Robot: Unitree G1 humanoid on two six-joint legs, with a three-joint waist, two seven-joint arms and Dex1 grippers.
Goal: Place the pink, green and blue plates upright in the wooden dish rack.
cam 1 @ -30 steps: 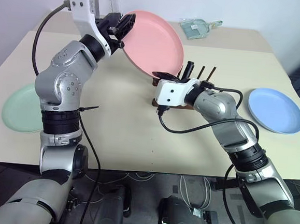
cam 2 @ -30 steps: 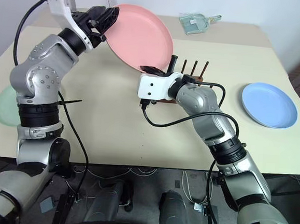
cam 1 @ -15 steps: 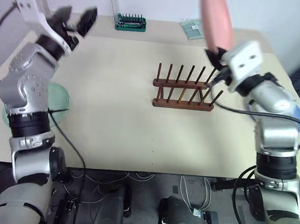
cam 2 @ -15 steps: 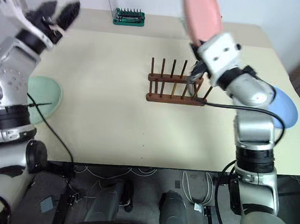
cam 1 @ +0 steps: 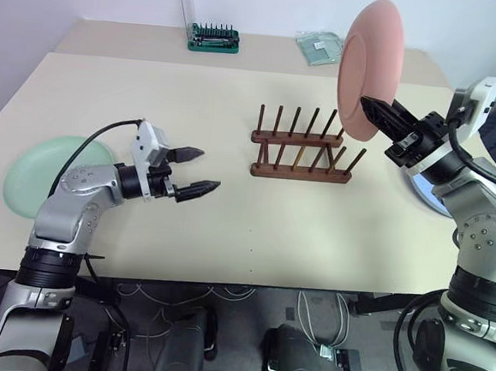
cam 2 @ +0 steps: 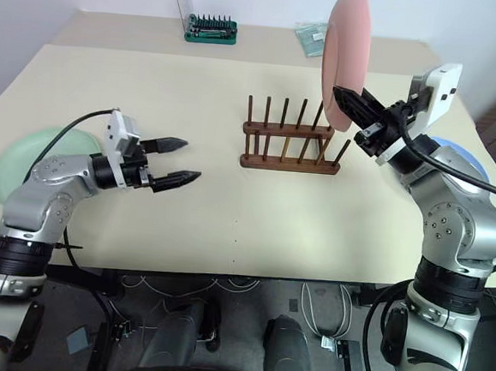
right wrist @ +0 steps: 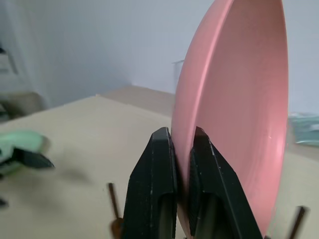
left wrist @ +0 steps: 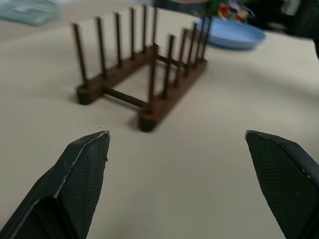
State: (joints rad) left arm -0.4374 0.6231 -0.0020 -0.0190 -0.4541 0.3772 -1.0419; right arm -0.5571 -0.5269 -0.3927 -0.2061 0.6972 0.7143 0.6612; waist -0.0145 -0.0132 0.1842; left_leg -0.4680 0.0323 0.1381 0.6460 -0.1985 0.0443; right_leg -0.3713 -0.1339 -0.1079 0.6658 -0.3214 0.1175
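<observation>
**Pink plate held on edge above right end of rack**

Far left: green plate (cam 1: 47,174) flat on table (cam 1: 227,227), near the left edge, partly covered by the left arm and its cable. Left gripper (cam 1: 194,170) low over the table, pointing right toward the rack, fingers spread wide, nothing between them. Centre: wooden dish rack (cam 1: 302,148) standing bare, no plate between its pegs; far pegs at its right end partly masked by the plate's lower rim. At far edge of table: green tool set (cam 1: 213,37) with clear lid raised; next to it a pale clear item (cam 1: 319,47), hard to identify. Right of centre: pink plate (cam 1: 371,66) upright on edge, raised above the rack's right end, not touching the pegs as far as visible. Right gripper (cam 1: 379,110) pinched tight on the plate's lower rim. Far right: blue plate (cam 2: 457,153) flat on the table, mostly hidden behind the right arm.
</observation>
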